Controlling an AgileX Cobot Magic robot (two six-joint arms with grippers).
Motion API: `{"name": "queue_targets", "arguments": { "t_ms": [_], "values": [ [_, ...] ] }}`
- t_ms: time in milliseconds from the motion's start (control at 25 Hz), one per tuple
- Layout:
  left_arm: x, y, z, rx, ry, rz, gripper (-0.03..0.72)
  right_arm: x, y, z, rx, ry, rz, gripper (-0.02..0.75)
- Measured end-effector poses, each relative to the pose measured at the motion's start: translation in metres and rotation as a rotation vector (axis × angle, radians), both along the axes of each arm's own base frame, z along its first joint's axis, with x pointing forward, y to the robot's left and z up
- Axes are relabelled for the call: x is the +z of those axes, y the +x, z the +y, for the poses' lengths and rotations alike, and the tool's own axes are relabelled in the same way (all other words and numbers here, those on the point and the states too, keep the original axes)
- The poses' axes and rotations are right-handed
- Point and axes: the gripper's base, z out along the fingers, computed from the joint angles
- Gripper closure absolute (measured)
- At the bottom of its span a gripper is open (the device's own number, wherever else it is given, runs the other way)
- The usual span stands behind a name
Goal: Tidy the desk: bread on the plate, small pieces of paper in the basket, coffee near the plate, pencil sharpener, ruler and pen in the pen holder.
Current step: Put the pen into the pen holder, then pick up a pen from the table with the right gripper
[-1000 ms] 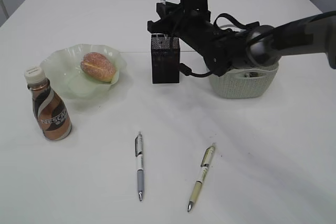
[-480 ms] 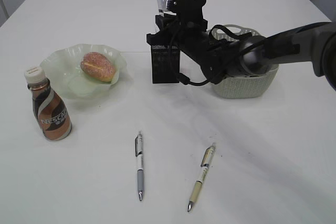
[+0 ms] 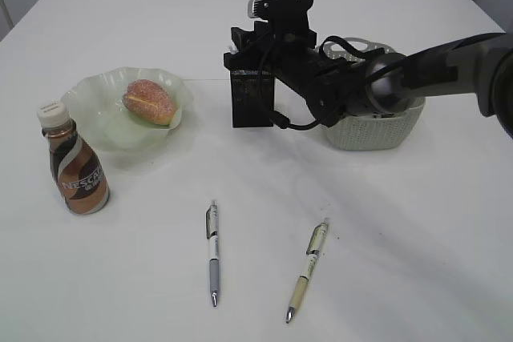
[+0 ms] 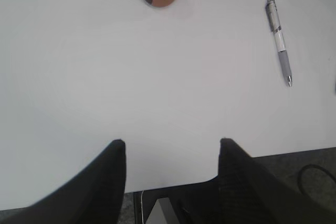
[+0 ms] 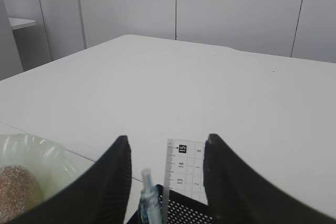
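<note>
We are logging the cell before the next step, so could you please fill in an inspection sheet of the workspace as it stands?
Surface: white desk, no spills seen.
Job's things: bread on the plate; coffee upright beside the plate; ruler and a pen standing in the pen holder; basket behind the right arm, contents unclear.
Clutter: grey pen and beige pen lying loose on the desk.
Grippers: right gripper open above the pen holder, holding nothing; left gripper open, empty, at the near edge.
Cables: black cable looped on the right arm.
Surroundings: pale wall panels.
</note>
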Motion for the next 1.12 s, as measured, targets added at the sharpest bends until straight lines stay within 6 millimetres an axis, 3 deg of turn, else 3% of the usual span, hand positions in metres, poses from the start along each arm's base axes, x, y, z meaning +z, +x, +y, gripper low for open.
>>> {"name": "queue_targets", "arguments": {
  "t_ms": [120, 240, 520, 760, 960, 1120],
  "values": [
    [0.0, 0.0, 0.0, 0.001, 0.005, -0.001, 0.272, 0.0, 0.0, 0.0, 0.0, -0.006, 0.01, 0.394],
    [0.0, 0.0, 0.002, 0.004, 0.022, -0.003, 0.272, 0.015, -0.002, -0.002, -0.006, -0.03, 0.058, 0.394],
    [0.0, 0.001, 0.004, 0.008, 0.047, -0.008, 0.272, 0.105, -0.034, -0.018, -0.056, -0.071, 0.319, 0.393],
    [-0.001, -0.001, 0.004, 0.006, 0.053, 0.017, 0.272, 0.167, -0.09, -0.038, -0.086, -0.09, 0.64, 0.393],
    [-0.003, -0.004, 0.003, 0.0, 0.041, 0.05, 0.272, 0.181, -0.138, -0.054, -0.095, -0.212, 0.97, 0.393],
    [-0.003, -0.005, 0.001, -0.004, 0.021, 0.057, 0.272, 0.182, -0.157, -0.061, -0.102, -0.283, 1.124, 0.393]
  ]
}}
